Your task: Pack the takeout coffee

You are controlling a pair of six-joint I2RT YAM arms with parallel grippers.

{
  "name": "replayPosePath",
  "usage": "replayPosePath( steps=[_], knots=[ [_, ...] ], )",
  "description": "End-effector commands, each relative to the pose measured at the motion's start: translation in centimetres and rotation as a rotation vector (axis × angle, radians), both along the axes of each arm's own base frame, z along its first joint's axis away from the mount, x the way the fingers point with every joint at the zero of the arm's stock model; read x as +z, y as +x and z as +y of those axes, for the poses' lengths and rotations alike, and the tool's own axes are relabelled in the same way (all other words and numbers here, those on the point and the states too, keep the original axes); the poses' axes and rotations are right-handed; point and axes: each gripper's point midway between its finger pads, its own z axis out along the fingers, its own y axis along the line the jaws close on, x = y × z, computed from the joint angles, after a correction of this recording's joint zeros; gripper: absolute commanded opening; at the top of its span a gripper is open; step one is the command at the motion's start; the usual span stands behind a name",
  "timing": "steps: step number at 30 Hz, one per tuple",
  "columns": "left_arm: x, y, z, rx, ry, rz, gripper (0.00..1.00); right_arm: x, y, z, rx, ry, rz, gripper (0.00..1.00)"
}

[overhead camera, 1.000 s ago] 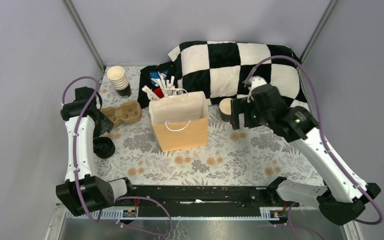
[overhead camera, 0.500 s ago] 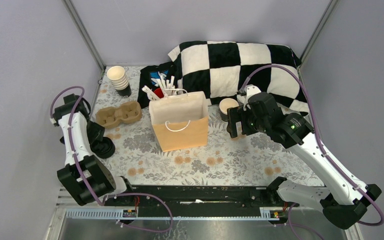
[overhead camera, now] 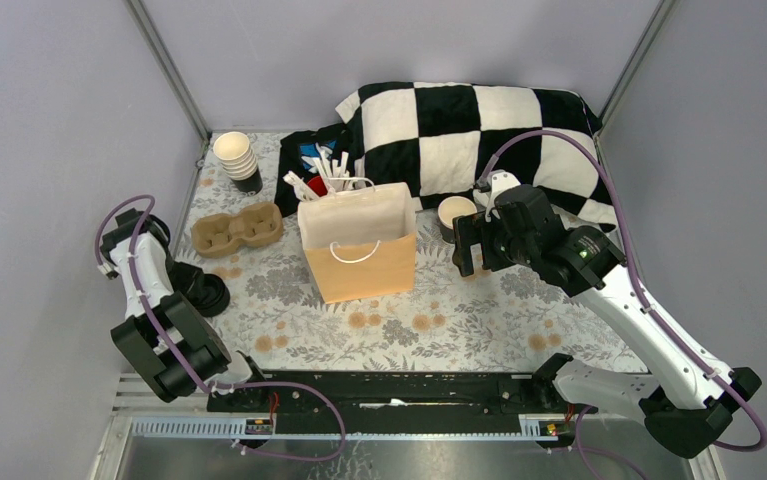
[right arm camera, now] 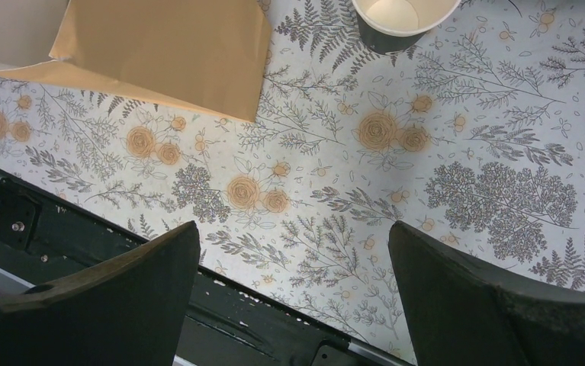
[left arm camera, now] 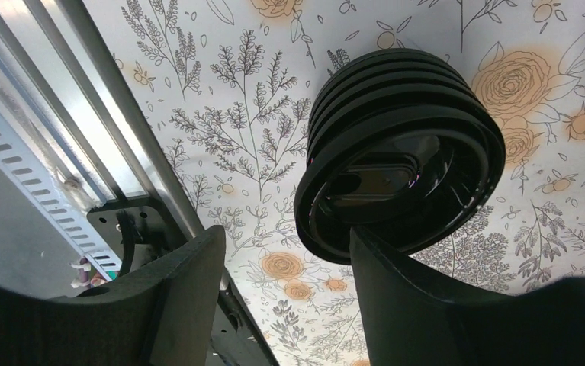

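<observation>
Drawn back toward 8 o'clock since half a second ago, the left arm is now folded close to the left wall, while the right arm has hardly shifted. Little of the packing can be counted as done. The takeout coffee (overhead camera: 456,214) is seen standing upright on the surface (overhead camera: 479,320) at about 2 o'clock from the paper bag (overhead camera: 361,255), near it but not touching, with its mouth uncovered and no lid fitted. The bag is held open at the top, and nothing can be made out inside it. The stack of black lids (left arm camera: 400,152) is found at 9 o'clock on the surface, directly under the left pincer (left arm camera: 285,244), whose fingers are spread apart with nothing gripped; whether the stack's rim is touched cannot be told. The right pincer (right arm camera: 293,252) is held wide apart and empty just on the near side of the cup, at its 5 o'clock. Capping the cup and getting it into the bag are judged to be left, possibly by way of the cardboard carrier (overhead camera: 237,228) at 10 o'clock. The surface is covered with a pale print of roses and ferns, and a checkered cloth (overhead camera: 469,135) is heaped at 12 o'clock. The cell is closed in by plain lilac-grey walls (overhead camera: 49,120) with metal posts at the far corners.
</observation>
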Motion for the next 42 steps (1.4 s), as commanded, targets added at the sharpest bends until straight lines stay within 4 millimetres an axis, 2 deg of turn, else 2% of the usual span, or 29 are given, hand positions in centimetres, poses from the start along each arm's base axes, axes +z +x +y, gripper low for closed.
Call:
replayPosePath(
  steps=[1, 5, 9, 16, 22, 26, 31, 36, 42],
  knots=[
    [-0.5, 0.7, 0.3, 0.018, 0.000, -0.045, 0.63, 1.1, 0.4, 0.8, 0.031, 0.028, -0.041, 1.00],
    [-0.6, 0.8, 0.5, 0.019, 0.011, -0.044, 0.56, 1.1, 0.4, 0.8, 0.033, 0.028, -0.041, 1.00],
    [-0.9, 0.7, 0.5, 0.024, 0.008, -0.040, 0.55, 1.2, 0.3, 0.8, 0.034, 0.030, -0.044, 1.00],
    [-1.1, 0.8, 0.6, 0.024, 0.008, -0.043, 0.41, 1.4, 0.4, 0.8, 0.037, 0.032, -0.049, 1.00],
    [-1.2, 0.7, 0.7, 0.024, 0.010, -0.040, 0.35, 1.5, 0.3, 0.9, 0.042, 0.034, -0.052, 0.99],
    [-1.0, 0.8, 0.7, 0.022, 0.011, -0.049, 0.27, 1.6, 0.2, 1.0, 0.045, 0.036, -0.055, 0.99],
    [-0.6, 0.9, 0.8, 0.022, 0.015, -0.055, 0.17, 1.6, 0.2, 1.0, 0.049, 0.036, -0.056, 0.98],
    [-0.1, 1.1, 1.0, 0.024, 0.027, -0.063, 0.12, 1.6, 0.1, 1.0, 0.053, 0.036, -0.056, 0.98],
    [1.7, 1.8, 0.9, 0.037, 0.028, -0.110, 0.04, 1.9, 0.1, 1.0, 0.056, 0.031, -0.066, 0.98]
  ],
)
